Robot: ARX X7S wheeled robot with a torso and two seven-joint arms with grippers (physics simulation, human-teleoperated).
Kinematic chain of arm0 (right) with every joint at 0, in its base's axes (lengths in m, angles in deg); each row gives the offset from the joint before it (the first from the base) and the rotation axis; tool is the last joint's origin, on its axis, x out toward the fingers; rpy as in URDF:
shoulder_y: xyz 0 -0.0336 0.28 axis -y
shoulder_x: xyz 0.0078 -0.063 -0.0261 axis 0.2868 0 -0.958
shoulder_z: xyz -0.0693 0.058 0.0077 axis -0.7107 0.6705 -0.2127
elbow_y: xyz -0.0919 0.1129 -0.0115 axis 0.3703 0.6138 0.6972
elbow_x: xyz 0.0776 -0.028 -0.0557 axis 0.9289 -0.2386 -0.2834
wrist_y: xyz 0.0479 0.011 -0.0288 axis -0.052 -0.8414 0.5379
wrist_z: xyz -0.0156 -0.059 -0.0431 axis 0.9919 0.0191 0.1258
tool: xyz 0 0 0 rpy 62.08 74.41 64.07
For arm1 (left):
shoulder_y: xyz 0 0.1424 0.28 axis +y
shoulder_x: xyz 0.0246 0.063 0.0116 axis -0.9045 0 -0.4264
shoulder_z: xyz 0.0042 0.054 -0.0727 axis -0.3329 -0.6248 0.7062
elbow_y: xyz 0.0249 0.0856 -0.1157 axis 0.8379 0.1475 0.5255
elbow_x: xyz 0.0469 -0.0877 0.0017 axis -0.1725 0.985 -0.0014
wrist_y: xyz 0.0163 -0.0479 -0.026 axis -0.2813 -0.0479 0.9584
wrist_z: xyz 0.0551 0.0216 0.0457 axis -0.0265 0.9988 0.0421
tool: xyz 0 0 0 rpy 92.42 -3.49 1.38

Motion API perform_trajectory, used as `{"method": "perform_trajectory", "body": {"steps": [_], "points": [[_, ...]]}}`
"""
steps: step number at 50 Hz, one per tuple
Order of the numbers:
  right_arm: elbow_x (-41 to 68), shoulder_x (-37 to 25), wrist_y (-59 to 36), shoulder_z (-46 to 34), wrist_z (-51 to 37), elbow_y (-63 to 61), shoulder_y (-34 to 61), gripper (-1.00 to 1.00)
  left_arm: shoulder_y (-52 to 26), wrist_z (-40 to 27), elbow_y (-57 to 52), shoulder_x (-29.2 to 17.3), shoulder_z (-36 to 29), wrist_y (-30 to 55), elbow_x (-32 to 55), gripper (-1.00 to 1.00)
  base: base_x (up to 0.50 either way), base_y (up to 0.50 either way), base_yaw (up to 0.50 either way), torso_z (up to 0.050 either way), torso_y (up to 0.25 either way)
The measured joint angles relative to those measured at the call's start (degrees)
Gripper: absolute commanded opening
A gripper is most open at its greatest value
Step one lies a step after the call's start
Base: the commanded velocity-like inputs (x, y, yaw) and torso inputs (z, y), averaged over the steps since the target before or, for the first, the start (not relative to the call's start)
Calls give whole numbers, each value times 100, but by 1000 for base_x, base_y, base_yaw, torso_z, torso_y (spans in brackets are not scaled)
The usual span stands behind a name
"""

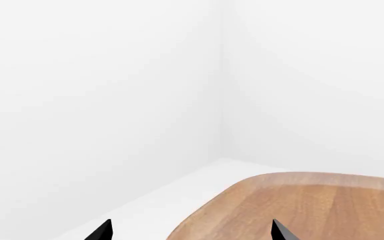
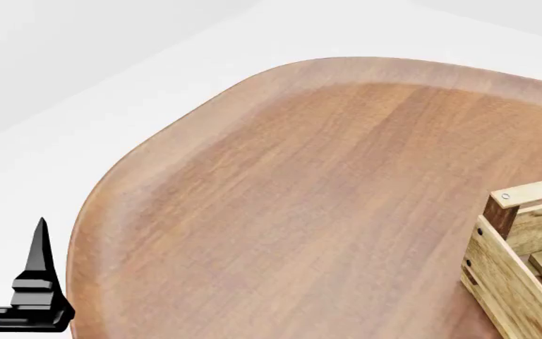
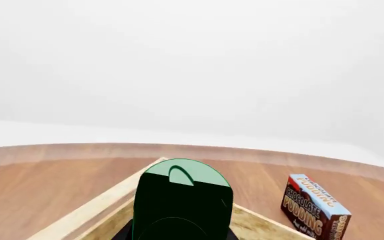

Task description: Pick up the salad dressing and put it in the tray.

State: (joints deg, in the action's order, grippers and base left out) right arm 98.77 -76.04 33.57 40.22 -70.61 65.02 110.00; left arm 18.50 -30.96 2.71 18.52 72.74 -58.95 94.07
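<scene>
Left wrist view: the left gripper (image 1: 190, 232) is shown spread apart, empty, over the table (image 1: 312, 205) edge.
Head view: a tray (image 2: 525, 272) corner is seen at the table's right side.
Right wrist view: the salad dressing (image 3: 182, 200) is seen close up over the tray; right gripper state cannot be determined. A pudding box (image 3: 314, 204) is seen beside the tray.

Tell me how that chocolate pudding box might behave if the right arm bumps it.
The chocolate pudding box stands upright on a narrow base on the table, so a high nudge would probably tip it. It looks like thin carton, likely light, so it may slide on the smooth wood. Flat faces mean it shouldn't roll.
</scene>
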Motion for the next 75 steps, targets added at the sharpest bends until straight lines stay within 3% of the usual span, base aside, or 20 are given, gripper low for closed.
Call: {"method": "perform_trajectory", "body": {"steps": [17,37,75], "points": [[-373,-37,776,-134,46,2033,827,-100,-11,-33,-10,-28,-51,7,-10,100,0,0,0,0,1],[-801,114,2634,-218,186,5209,1678,-100,-36,-60,-12,-69,-106,2,-25,100,0,0,0,1,1],[-1470,406,3540,727,103,5943,1164,-100,-23,-104,23,-120,-161,-58,-11,100,0,0,0,0,1]]}}
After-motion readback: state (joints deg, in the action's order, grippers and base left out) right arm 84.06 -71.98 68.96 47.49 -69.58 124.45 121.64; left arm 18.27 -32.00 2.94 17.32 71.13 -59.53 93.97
